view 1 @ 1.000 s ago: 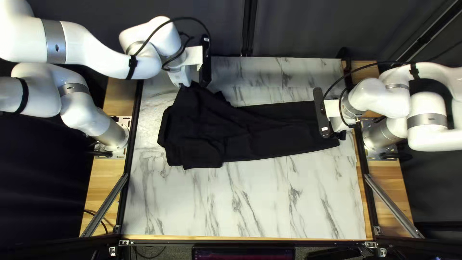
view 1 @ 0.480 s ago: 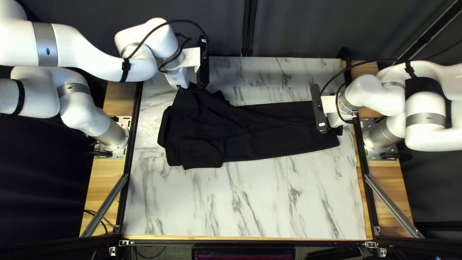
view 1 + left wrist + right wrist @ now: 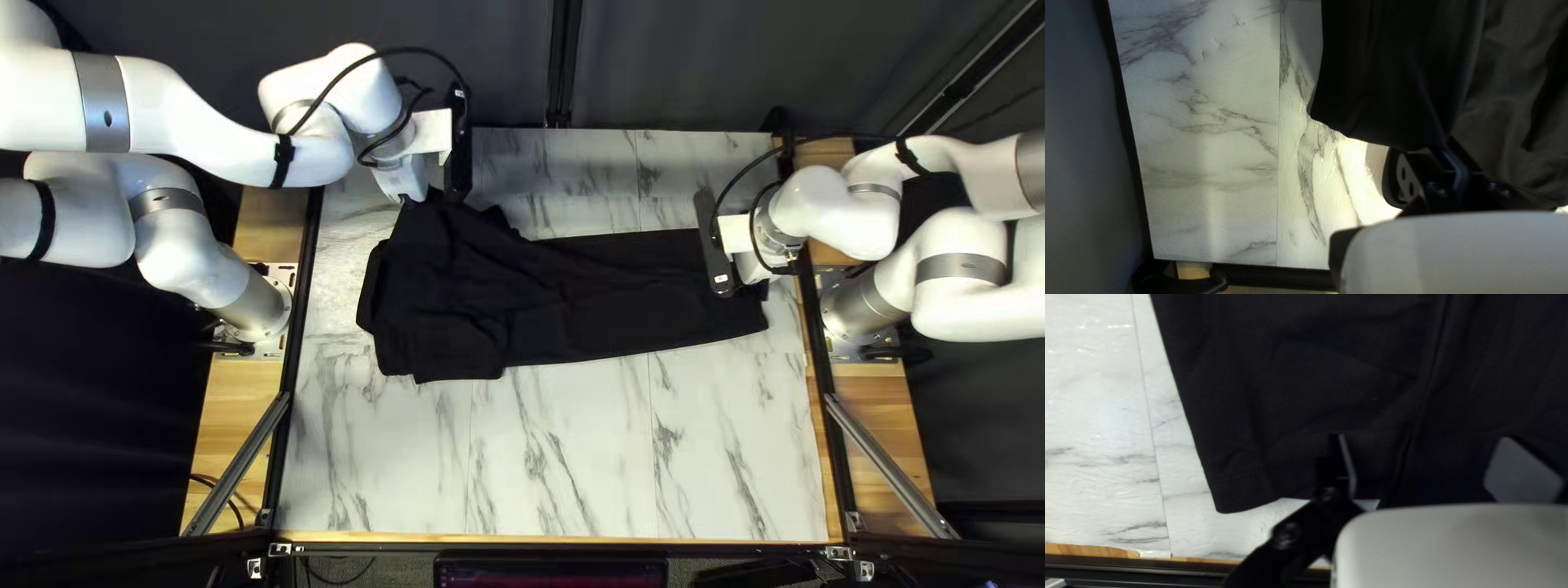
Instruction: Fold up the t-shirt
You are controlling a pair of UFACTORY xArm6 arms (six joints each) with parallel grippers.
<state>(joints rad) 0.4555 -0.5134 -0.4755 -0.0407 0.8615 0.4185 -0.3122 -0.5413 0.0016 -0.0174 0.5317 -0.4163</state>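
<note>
Beyond your marbled table (image 3: 566, 468), a dark curtain (image 3: 697, 65) hangs at twelve o'clock. Your left claw (image 3: 414, 199) pinches the shirt (image 3: 610, 316) at its ten; your right claw (image 3: 751, 288) is spread at its three.

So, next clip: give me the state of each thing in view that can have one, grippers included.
Left gripper: shut on cloth at the garment's far edge.
Right gripper: open, fingers apart over the garment.
Black garment: on the table, rumpled and bunched at the left of the top left view, flatter toward the right.
Table: partly covered by the garment.
Dark curtain: hanging behind the table.
</note>
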